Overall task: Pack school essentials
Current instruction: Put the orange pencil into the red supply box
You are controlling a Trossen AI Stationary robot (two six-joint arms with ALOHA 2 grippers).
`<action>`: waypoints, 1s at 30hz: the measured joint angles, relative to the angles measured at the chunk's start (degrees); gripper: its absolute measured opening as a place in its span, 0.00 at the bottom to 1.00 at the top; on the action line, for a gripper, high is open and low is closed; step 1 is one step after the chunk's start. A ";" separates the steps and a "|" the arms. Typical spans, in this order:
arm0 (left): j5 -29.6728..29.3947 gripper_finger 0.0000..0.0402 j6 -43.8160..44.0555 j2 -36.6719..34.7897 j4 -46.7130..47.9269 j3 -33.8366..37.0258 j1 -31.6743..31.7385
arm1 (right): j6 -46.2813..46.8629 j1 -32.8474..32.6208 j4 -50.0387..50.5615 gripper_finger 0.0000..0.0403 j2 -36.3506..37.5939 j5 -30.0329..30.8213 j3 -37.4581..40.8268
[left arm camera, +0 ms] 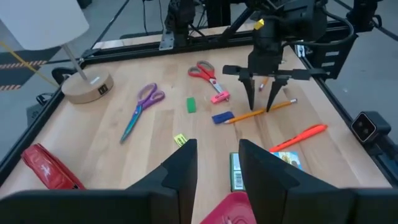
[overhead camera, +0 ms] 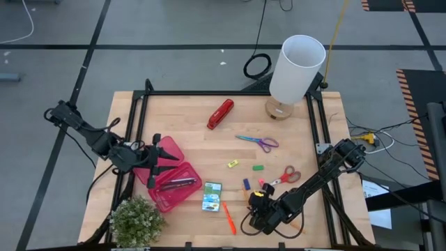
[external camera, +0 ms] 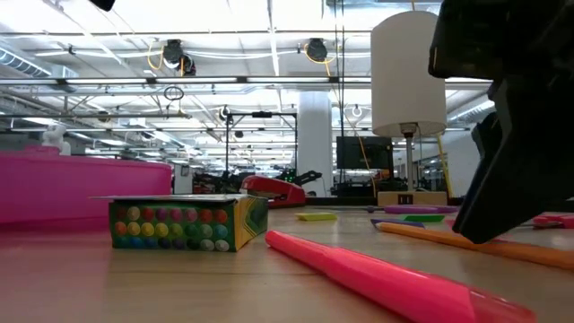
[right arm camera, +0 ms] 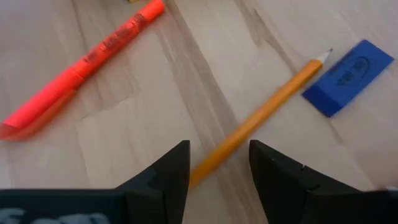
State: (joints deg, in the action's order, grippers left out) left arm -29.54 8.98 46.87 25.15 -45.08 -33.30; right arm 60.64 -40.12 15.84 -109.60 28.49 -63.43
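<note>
My right gripper (right arm camera: 217,163) stands open near the table's front edge, pointing down, one finger on either side of an orange pencil (right arm camera: 261,112) that lies flat on the wood. I see no touch. A blue eraser (right arm camera: 348,76) lies by the pencil's tip, and an orange pen (right arm camera: 81,62) lies beside it. My left gripper (left arm camera: 217,163) hovers open over the pink case (overhead camera: 167,176) at the left. The crayon box (overhead camera: 212,196) lies next to the case. Purple-teal scissors (overhead camera: 258,142), red scissors (overhead camera: 284,177) and small erasers (overhead camera: 258,167) lie spread mid-table.
A red stapler (overhead camera: 220,113) lies toward the far side, and a white-shaded lamp (overhead camera: 294,70) stands at the far right. A potted plant (overhead camera: 137,222) sits at the near left corner. Bare wood lies between the stapler and the case.
</note>
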 joint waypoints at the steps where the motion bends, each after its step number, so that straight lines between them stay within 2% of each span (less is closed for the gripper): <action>1: 0.00 0.30 0.02 0.00 0.00 0.00 0.00 | -0.02 0.04 -0.80 0.39 0.00 0.00 0.24; 10: 0.02 0.30 -0.09 0.00 -0.02 0.00 0.00 | -0.77 1.38 -0.59 0.38 0.00 -0.02 0.51; 24: 0.07 0.30 -0.20 0.00 -0.06 0.00 0.00 | 0.80 2.99 -1.64 0.07 0.33 -3.39 5.21; 30: 0.07 0.30 -0.20 0.00 -0.07 0.00 0.00 | 0.38 2.99 -1.90 0.03 0.74 -3.76 5.22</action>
State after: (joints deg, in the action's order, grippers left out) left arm -29.47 8.78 46.87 25.08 -45.08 -33.30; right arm 61.02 -37.12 13.94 -108.87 24.73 -58.22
